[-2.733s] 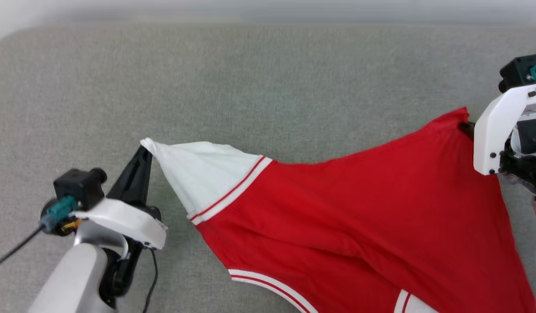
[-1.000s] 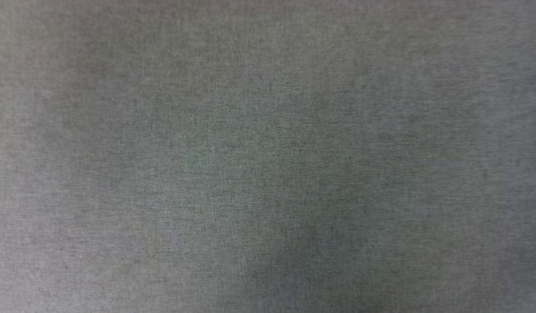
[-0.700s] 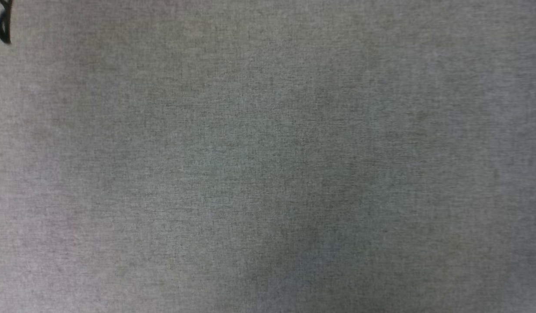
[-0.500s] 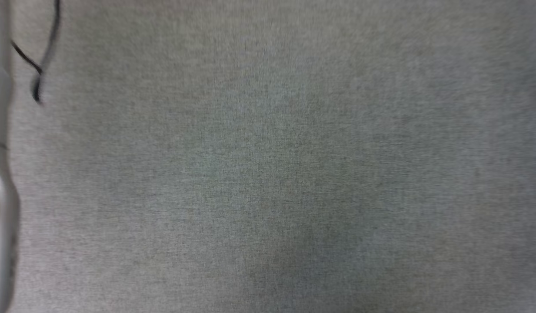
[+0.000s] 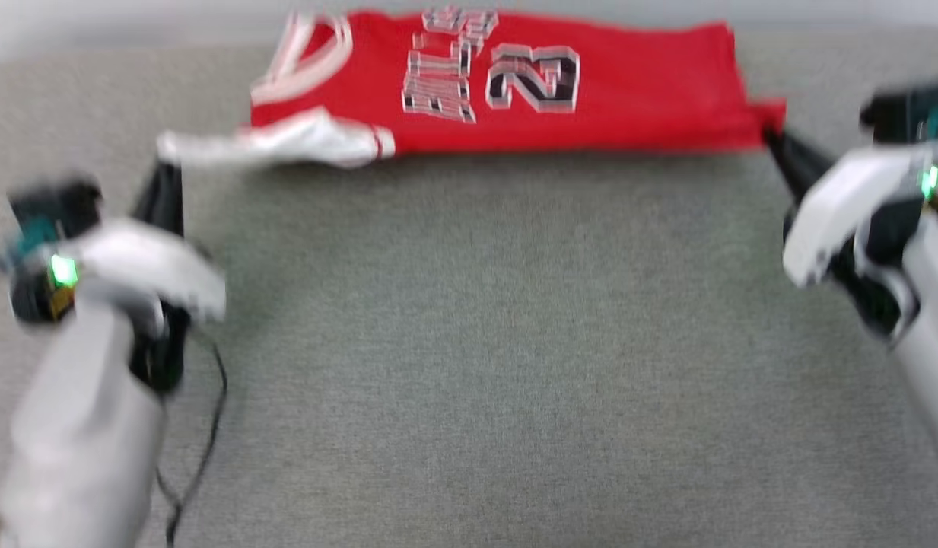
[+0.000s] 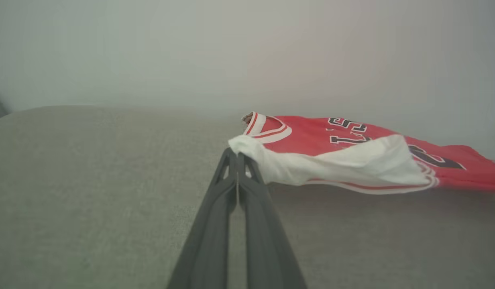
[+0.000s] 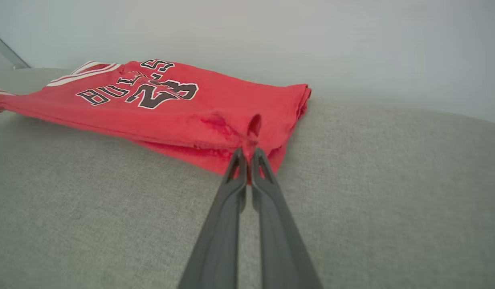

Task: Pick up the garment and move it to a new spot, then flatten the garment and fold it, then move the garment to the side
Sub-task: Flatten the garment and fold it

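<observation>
The garment [image 5: 590, 99], a red jersey with black white-outlined lettering, lies stretched sideways along the far edge of the grey surface, front side up. My left gripper [image 5: 164, 164] is shut on the tip of its white sleeve [image 6: 331, 164] at the left. My right gripper [image 5: 769, 137] is shut on the red hem corner [image 7: 251, 136] at the right. In the right wrist view the garment [image 7: 171, 108] lies doubled over, with a lower layer under its near edge. The left wrist view has the striped collar [image 6: 267, 128] just behind the pinched sleeve. The head view is blurred.
Grey fabric surface [image 5: 469, 342] spreads wide and bare between my arms and toward me. A pale wall [image 7: 311, 40] rises right behind the garment. A black cable [image 5: 202, 449] hangs beside my left forearm.
The head view showed bare grey fabric a second ago; it now takes in both grippers and the garment. Earlier the garment hung back side up near me; it now lies front up at the far edge.
</observation>
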`<state>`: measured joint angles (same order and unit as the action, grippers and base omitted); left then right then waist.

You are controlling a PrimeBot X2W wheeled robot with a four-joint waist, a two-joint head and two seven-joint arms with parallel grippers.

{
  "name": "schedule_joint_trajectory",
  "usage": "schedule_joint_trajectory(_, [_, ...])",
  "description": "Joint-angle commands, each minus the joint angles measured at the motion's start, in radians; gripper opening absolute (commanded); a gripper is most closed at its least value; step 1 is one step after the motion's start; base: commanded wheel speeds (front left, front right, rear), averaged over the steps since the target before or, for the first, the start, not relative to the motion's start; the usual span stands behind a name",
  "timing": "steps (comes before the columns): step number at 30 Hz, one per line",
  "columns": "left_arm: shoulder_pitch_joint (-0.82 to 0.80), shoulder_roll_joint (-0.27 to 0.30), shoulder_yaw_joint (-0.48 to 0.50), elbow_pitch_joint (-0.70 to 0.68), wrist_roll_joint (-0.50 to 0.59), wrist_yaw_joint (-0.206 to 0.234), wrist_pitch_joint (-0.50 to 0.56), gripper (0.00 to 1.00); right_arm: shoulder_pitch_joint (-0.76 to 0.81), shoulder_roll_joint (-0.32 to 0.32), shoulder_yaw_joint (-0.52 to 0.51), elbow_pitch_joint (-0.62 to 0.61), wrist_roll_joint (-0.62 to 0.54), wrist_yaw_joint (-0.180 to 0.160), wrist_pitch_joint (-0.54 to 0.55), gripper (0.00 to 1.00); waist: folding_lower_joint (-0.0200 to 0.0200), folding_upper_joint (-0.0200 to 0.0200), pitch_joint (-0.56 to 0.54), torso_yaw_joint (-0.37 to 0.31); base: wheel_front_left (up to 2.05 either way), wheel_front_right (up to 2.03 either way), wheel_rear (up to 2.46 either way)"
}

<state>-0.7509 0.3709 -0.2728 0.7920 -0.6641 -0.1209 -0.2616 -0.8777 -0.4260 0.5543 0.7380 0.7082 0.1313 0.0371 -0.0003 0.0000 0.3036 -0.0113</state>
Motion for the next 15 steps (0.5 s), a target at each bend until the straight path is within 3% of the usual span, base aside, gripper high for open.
schedule_joint_trajectory(1, [0.060,0.002,0.003,-0.018,0.003,0.008,-0.004,0.00,0.048,-0.015,0.003,-0.013,0.008,-0.001,-0.008,0.00,0.0003,0.0000,-0.075,0.010,0.00,0.00,0.00])
schedule_joint_trajectory(7, [0.368,0.011,0.039,-0.182,-0.029,0.080,0.002,0.00,0.271,-0.042,0.000,-0.073,0.034,-0.001,-0.023,0.00,0.0003,0.0000,-0.155,0.006,0.00,0.00,0.00])
schedule_joint_trajectory(15, [0.738,0.059,0.089,-0.512,-0.087,0.234,0.114,0.00,0.564,-0.048,-0.100,-0.182,0.009,-0.001,-0.006,0.00,0.0003,0.0000,-0.257,0.005,0.00,0.00,0.00])
